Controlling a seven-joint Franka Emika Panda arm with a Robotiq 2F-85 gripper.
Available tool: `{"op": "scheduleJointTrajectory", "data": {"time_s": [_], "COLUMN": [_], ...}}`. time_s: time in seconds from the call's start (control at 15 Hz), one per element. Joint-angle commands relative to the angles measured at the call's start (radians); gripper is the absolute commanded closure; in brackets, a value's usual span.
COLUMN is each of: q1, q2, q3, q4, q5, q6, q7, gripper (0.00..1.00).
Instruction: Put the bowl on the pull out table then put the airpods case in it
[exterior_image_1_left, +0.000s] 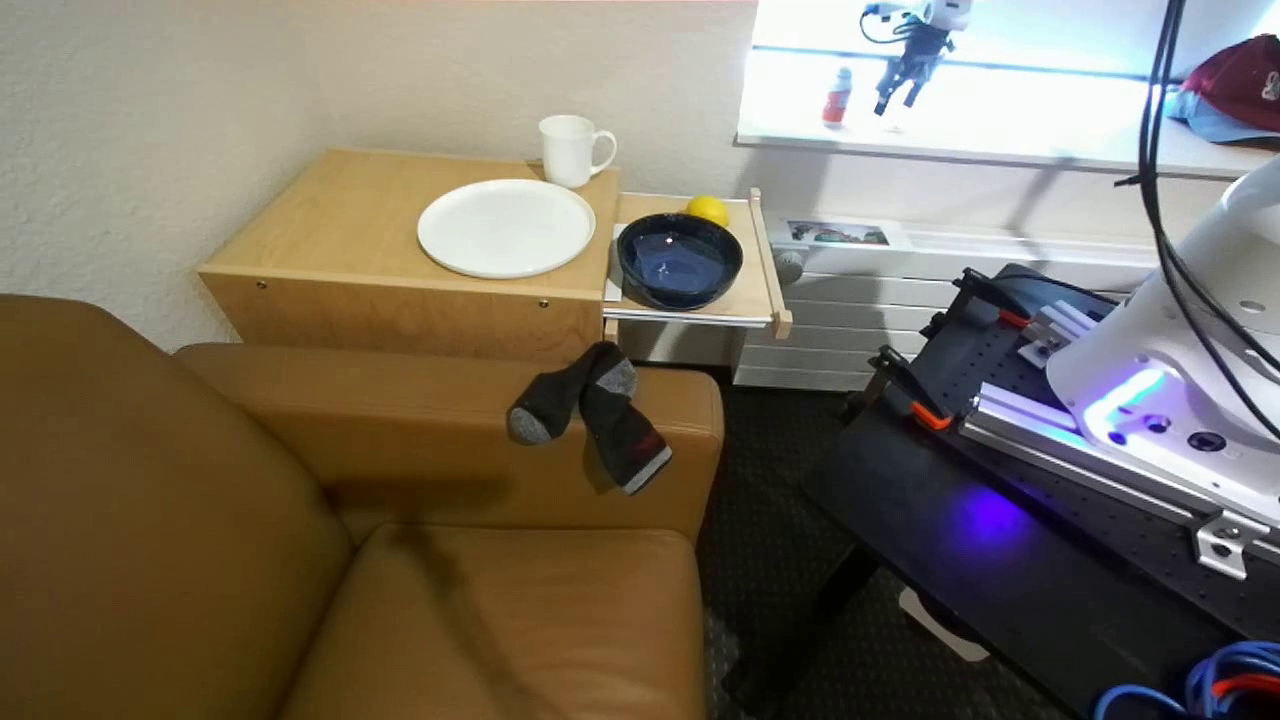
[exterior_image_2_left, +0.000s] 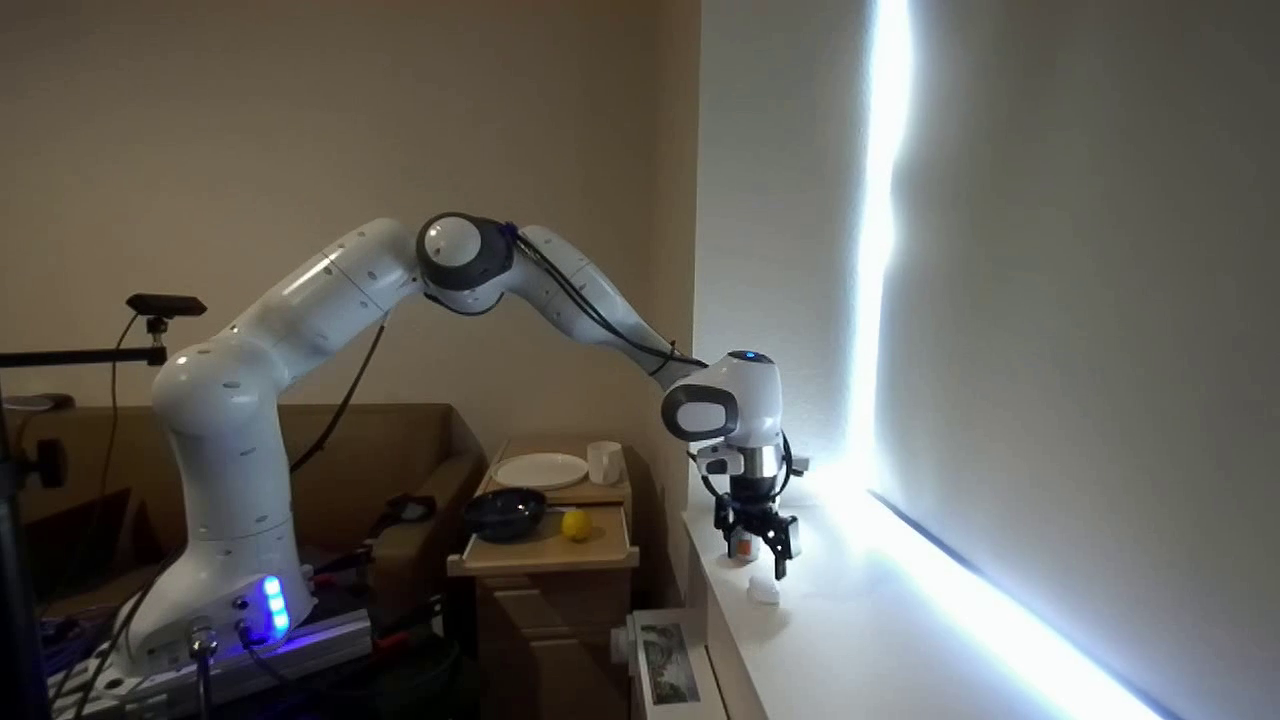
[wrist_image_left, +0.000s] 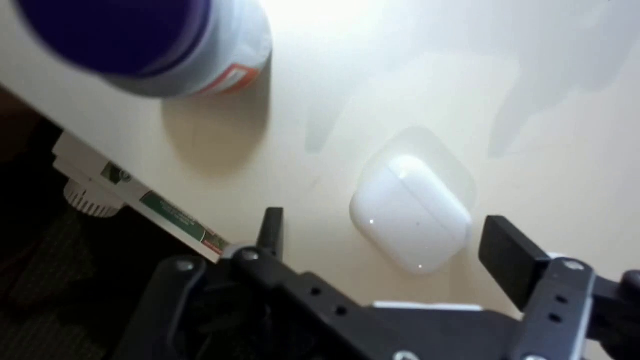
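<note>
looks to be on the second step: fetching the airpods case from the windowsill. seems finished with the first, judging by the bowl resting on the pull out table, close to one edge and near a yellow, lemon-like fruit. to find the airpods case, look to the wrist view: white, glossy, flat on the windowsill, near the bottle but apart from it. hovers there with the gripper, with fingers spread wide and gripping nothing, just above the airpods case in an exterior view. calls next for a small correction before closing: in the wrist view, note the airpods case lying nearer the finger toward the right edge, with rounded corners rather than flat sides turned to both fingers. probably needs a slight sideways shift and a twist of the wrist, then a short, gentle descent and a low squeeze on a shell likely to be slippery. after that, should lift away from the bottle, carry across to the pull out table, and let go over the middle of the bowl.
</note>
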Motion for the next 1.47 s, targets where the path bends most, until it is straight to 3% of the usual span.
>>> {"op": "scheduleJointTrajectory", "data": {"time_s": [0.0,0.2,0.53,0.6,0.67,0.93,1.2,1.4], "q1": [-0.024,-0.035,-0.045,-0.046,-0.046,-0.055,-0.068,-0.100], "q2": [0.036,0.107,0.120,0.125,0.125,0.121,0.115,0.052], "q3": [0.020,0.014,0.015,0.015,0.015,0.024,0.032,0.060], "q4": [0.052,0.138,0.153,0.156,0.154,0.163,0.158,0.105], "q5": [-0.038,-0.056,-0.093,-0.098,-0.101,-0.097,-0.088,-0.069], "q6": [-0.010,-0.031,-0.090,-0.100,-0.106,-0.131,-0.129,-0.117], "q7": [0.071,0.144,0.157,0.159,0.159,0.159,0.145,0.064], "gripper": [0.00,0.00,0.00,0.25,0.26,0.54,0.56,0.56]}}
